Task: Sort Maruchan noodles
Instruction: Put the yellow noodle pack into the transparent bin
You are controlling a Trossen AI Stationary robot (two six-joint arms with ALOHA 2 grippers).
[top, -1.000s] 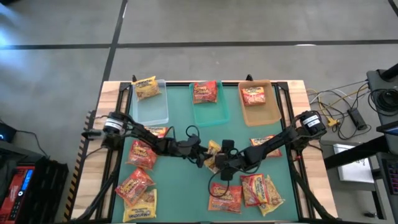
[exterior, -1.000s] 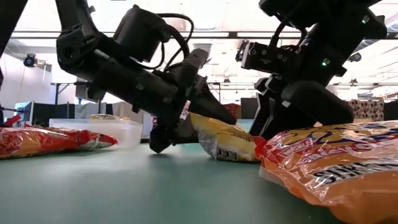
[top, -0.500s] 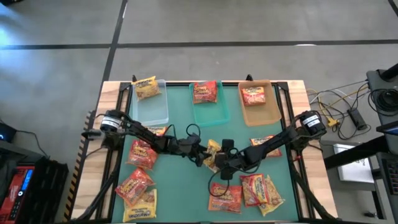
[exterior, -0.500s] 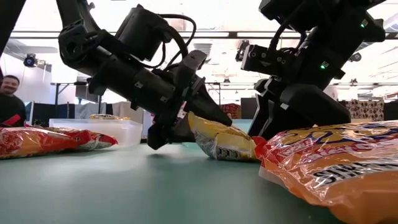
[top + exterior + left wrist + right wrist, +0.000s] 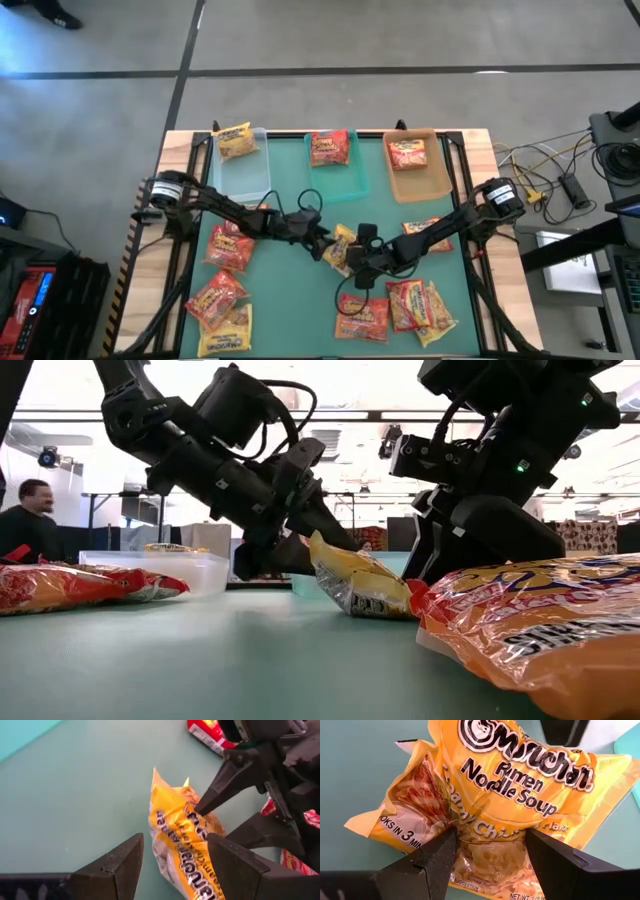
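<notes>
Right gripper (image 5: 352, 262): the yellow packet (image 5: 343, 247) is being pinched between its fingers, just below the mat's centre.
Left gripper (image 5: 322, 243): its fingers are being held apart at the packet's 9 o'clock side, nothing gripped.
Packet: one end is being tilted up off the mat (image 5: 300, 195).
Other packets: red ones (image 5: 225, 245) are lying at 8 and 5 o'clock.
Trays (image 5: 244, 165): lined up at 12 o'clock.
Risk: the crinkly film may be slipped or torn if both grippers are pulling at once.
</notes>
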